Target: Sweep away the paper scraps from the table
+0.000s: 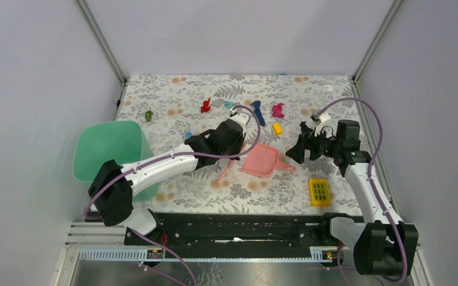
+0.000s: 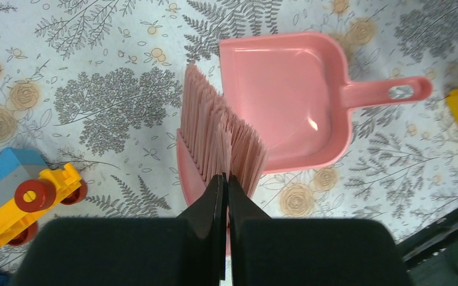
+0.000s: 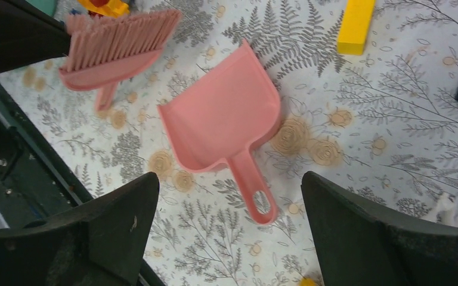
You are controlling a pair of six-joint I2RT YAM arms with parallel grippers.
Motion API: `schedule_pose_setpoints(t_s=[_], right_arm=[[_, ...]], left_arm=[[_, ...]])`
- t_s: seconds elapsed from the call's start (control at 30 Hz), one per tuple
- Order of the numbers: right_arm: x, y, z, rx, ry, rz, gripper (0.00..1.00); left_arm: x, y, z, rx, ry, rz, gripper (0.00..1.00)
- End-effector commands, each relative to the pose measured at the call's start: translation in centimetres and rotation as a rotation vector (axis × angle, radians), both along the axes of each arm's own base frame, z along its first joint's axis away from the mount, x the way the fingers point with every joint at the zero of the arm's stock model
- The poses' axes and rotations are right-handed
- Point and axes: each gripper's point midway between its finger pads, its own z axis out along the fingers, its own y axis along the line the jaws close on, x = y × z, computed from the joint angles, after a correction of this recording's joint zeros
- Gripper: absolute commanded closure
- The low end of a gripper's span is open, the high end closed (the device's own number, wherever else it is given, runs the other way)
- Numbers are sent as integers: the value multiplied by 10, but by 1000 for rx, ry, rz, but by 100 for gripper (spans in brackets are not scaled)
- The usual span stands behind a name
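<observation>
Paper scraps lie across the far part of the leaf-printed table (image 1: 173, 95): green (image 1: 148, 115), red (image 1: 206, 106), teal (image 1: 228, 104), navy (image 1: 257, 111), magenta (image 1: 278, 109). My left gripper (image 1: 231, 138) is shut on the pink brush (image 1: 223, 173); its bristles (image 2: 220, 137) sit just left of the pink dustpan (image 2: 286, 95). The left gripper (image 2: 225, 177) has its jaws pressed together on the brush bristles. My right gripper (image 1: 298, 150) is open and empty, hovering above the dustpan handle (image 3: 253, 190). In the right wrist view it (image 3: 228, 177) faces the dustpan (image 3: 220, 119) and brush (image 3: 119, 42).
A green bin (image 1: 110, 152) stands at the left edge. A yellow block with holes (image 1: 319, 192) lies front right. A small yellow brick (image 1: 277, 128) sits behind the dustpan. A toy train (image 2: 24, 190) lies left of the brush. The black rail (image 1: 232, 229) runs along the near edge.
</observation>
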Motion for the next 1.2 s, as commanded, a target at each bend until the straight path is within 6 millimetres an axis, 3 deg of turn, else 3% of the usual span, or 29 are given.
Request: schedule_pose_setpoints(t_s=[0.0, 0.23, 0.37, 0.5, 0.63, 0.8, 1.0, 1.17], right_arm=[[4, 25, 34, 57, -39, 53, 5], [-7, 76, 30, -46, 1, 209, 6], [-12, 101, 32, -69, 21, 282, 5], [-5, 120, 42, -74, -26, 286, 6], [-1, 131, 52, -49, -72, 288, 3], [-15, 148, 58, 4, -79, 358, 1], [-13, 151, 58, 9, -83, 350, 7], [-17, 153, 54, 21, -75, 370, 15]], left_arm=[[4, -22, 42, -197, -35, 27, 100], [8, -26, 59, -328, -25, 129, 100], [12, -18, 59, -392, -16, 242, 100], [14, -8, 66, -538, 20, 378, 100], [16, -7, 83, -678, 42, 433, 100], [24, -11, 96, -732, 69, 462, 100], [25, -21, 102, -915, 189, 506, 100], [28, -28, 110, -966, 225, 495, 100]])
